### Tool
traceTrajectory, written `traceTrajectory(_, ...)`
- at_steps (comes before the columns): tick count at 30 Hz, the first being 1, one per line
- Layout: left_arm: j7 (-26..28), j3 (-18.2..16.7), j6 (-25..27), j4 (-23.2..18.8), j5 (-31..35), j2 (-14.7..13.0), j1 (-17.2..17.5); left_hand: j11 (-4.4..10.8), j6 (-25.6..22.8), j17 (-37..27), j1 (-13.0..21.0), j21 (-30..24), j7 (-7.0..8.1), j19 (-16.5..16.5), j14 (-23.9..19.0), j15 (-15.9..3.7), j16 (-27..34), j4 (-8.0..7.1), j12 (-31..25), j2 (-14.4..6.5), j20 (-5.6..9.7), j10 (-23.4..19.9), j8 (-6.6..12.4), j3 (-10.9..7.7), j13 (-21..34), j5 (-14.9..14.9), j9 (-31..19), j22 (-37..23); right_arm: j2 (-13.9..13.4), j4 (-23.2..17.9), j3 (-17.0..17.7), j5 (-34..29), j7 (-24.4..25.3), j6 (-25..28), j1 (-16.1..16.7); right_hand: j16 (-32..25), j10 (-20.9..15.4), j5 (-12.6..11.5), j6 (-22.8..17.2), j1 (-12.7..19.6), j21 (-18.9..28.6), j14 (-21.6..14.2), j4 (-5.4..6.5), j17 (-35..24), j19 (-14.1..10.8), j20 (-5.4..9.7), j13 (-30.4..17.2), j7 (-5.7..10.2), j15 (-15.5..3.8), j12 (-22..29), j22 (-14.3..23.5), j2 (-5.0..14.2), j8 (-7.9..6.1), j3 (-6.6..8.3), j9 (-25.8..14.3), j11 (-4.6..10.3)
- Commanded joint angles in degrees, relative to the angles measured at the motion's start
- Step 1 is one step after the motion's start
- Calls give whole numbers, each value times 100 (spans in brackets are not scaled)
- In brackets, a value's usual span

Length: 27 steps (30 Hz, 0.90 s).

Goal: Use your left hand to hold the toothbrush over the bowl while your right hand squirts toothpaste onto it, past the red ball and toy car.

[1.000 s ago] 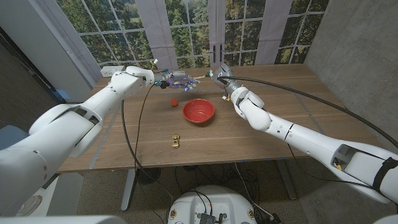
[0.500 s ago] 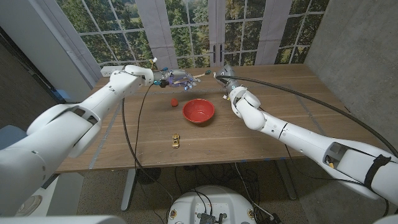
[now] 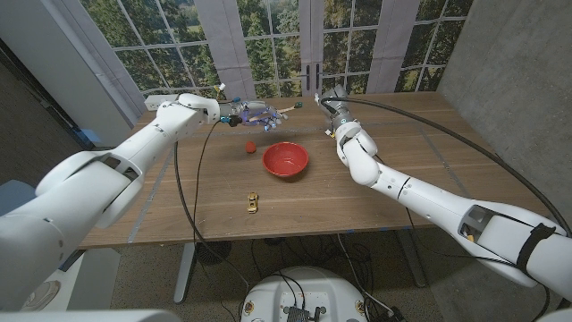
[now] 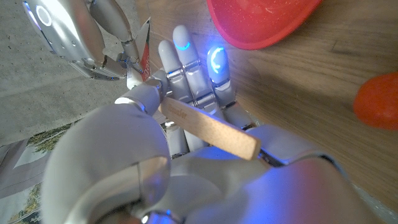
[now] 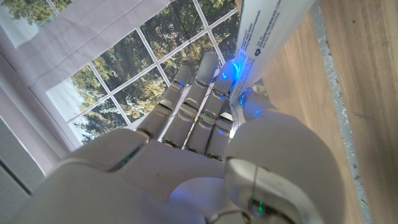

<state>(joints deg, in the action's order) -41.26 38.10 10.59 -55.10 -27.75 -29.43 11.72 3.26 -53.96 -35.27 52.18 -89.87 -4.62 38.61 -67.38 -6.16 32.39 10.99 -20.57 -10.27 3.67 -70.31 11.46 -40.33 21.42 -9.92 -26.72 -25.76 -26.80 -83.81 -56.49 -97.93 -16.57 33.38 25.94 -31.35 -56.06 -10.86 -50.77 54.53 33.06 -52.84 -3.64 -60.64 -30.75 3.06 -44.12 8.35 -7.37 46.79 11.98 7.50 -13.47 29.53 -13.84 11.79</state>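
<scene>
— Where's the light from?
— From above; the windows [image 3: 268, 40] at the top of the head view are only printed on cloth; the table [image 3: 375, 192] is evenly lit, shadows soft.
— Any blur?
— Wrist views: near surfaces soft, blue glow on the fingers [image 4: 214, 62]; straight lines bow at the head view's edges.

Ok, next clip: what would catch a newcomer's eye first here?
The bright red bowl near the table's middle stands out, with the red ball just to its left and the small toy car nearer the robot. Beyond them, the left hand holds a wooden toothbrush, while the right hand grips a white toothpaste tube.
</scene>
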Motion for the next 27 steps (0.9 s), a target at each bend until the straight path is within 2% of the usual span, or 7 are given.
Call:
traceTrajectory(1, -33, 6, 7, -54, 1, -48, 6, 481, -227, -26, 30, 2, -232, -37, -688, -698, -13, -237, 10, -85, 833, -469, -3, -213, 20, -7, -17, -21, 153, 81, 84, 744, 983, 889, 140, 82, 34, 26, 24, 267, 76, -15, 44, -9, -103, 193, 106, -22, -512, -88, -12, 350, 47, 49, 14, -45)
traceTrajectory(9, -41, -2, 10, -92, -6, -79, 21, 499, -229, -30, 25, -1, -232, -53, -685, -695, -26, -241, 25, -87, 834, -477, -12, -213, -3, -8, -8, -31, 159, 16, 99, 1144, 1158, 1053, 147, 388, 223, 73, 28, 91, 168, 134, 96, 154, -122, 149, 460, -48, -487, -406, -46, 233, 53, 74, 50, -65)
traceTrajectory(12, -47, -3, 13, -105, -6, -90, 22, 483, -237, -29, 19, 5, -232, -53, -685, -692, -33, -249, 28, -90, 834, -477, -9, -210, -7, -7, -7, -22, 148, 9, 80, 1236, 1215, 1106, 136, 615, 401, 84, 61, -34, 213, 210, 98, 402, -116, 126, 651, -62, -469, -642, -64, 158, 46, 6, 69, -115)
traceTrajectory(16, -52, -7, 7, -125, -7, -104, 24, 479, -230, -31, 16, 7, -229, -57, -685, -694, -37, -251, 21, -90, 834, -478, -9, -209, 7, -7, -13, -20, 124, -43, 50, 1347, 1249, 1155, 127, 1011, 1020, 72, 242, -295, 301, 415, 57, 888, -104, 55, 1034, -77, -449, -1289, -93, 3, 55, -195, 100, -230)
traceTrajectory(17, -50, -14, 0, -131, -12, -109, 30, 471, -227, -30, 16, 7, -229, -59, -685, -694, -39, -252, 22, -90, 835, -479, -12, -209, 5, -7, -11, -20, 119, -50, 35, 1350, 1250, 1175, 125, 1071, 1104, 65, 287, -349, 317, 453, 58, 970, -110, 42, 1098, -53, -436, -1399, -98, -9, 60, -233, 104, -201)
traceTrajectory(21, -386, -23, -58, 156, -121, -27, -88, 468, -225, -29, 13, 7, -235, -73, -684, -693, -46, -255, 24, -92, 835, -463, -13, -208, 17, -7, -11, -25, 26, -293, -4, 1387, 942, 1153, 118, 1246, 1326, 63, 406, -564, 324, 602, 102, 1185, -53, 5, 1250, -43, -386, -1674, -110, -87, 76, -371, 114, -222)
traceTrajectory(27, -461, -38, -77, -91, -82, -154, -138, 482, -217, -35, 11, 8, -235, -75, -672, -692, -58, -258, 38, -93, 835, -465, -13, -212, -4, -8, -16, -20, -143, -722, 52, 1431, 957, 1090, 253, 1319, 1406, 58, 480, -641, 326, 668, 94, 1289, -26, -5, 1339, -29, -424, -1820, -117, -104, 85, -431, 120, -218)
